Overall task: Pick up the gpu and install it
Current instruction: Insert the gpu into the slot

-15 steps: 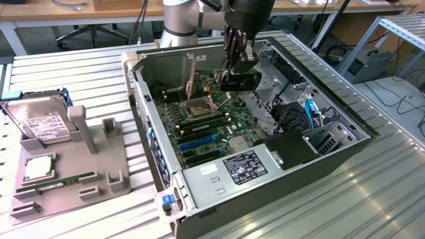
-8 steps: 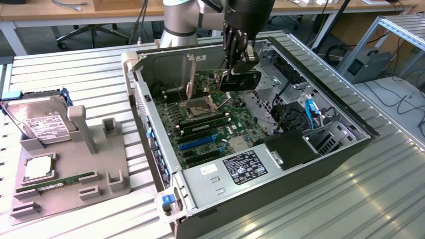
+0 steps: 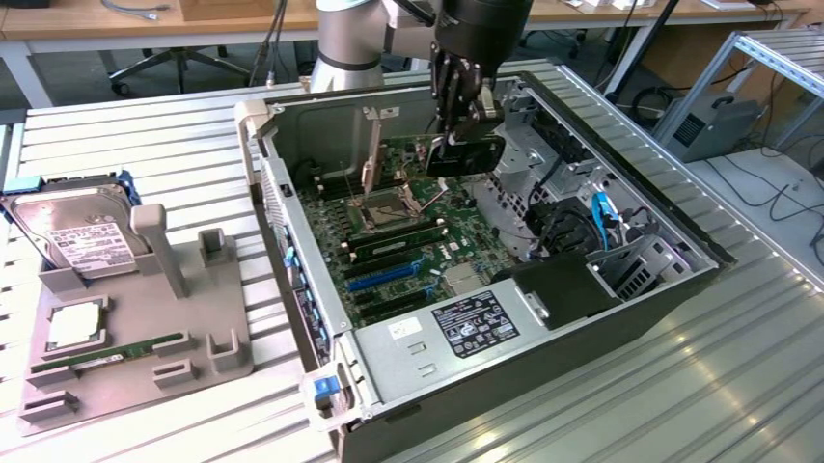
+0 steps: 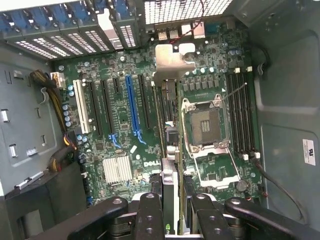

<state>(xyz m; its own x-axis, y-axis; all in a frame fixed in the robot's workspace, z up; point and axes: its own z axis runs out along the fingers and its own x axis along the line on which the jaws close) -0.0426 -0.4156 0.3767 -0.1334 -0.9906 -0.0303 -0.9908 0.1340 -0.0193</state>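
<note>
Slatted metal table (image 3: 721, 386), open computer case (image 3: 644, 318), gripper (image 3: 458, 135) closed on the gpu (image 3: 466, 154) above motherboard (image 3: 405, 246), CPU socket (image 3: 386, 207) near.

motherboard (image 4: 119, 125) green | slot (image 4: 131, 105) blue | gpu (image 3: 468, 154) dark | bracket (image 4: 170, 61) silver

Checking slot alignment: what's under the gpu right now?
The gripper holds the gpu above the motherboard; black slots and the CPU socket flank it. The strip directly beneath is covered.
</note>
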